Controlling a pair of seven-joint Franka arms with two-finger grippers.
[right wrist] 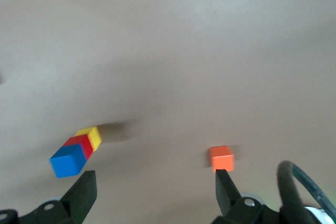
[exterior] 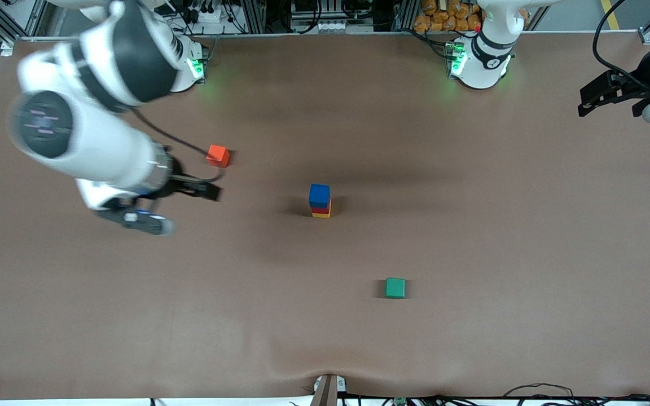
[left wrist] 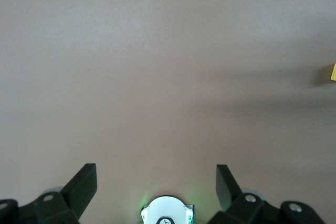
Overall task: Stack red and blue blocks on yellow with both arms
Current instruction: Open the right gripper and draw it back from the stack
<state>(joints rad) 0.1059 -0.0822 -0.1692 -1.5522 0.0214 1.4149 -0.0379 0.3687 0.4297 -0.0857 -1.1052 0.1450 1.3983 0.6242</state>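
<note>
Standing mid-table, the blue block point(exterior: 319, 194) tops the red block point(exterior: 319, 209) on the yellow cube point(exterior: 321, 214), edges roughly flush. Right gripper point(exterior: 175, 206) hangs high near the orange block, spread and empty; left gripper point(exterior: 613, 96), also spread and empty, waits well apart.

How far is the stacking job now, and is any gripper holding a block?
The stack looks finished: the blue block sits on the red block, which sits on the yellow block. Nothing is in hand: the right gripper is open beside the orange block, and the left gripper is open at its table end. Nothing seems left.
</note>
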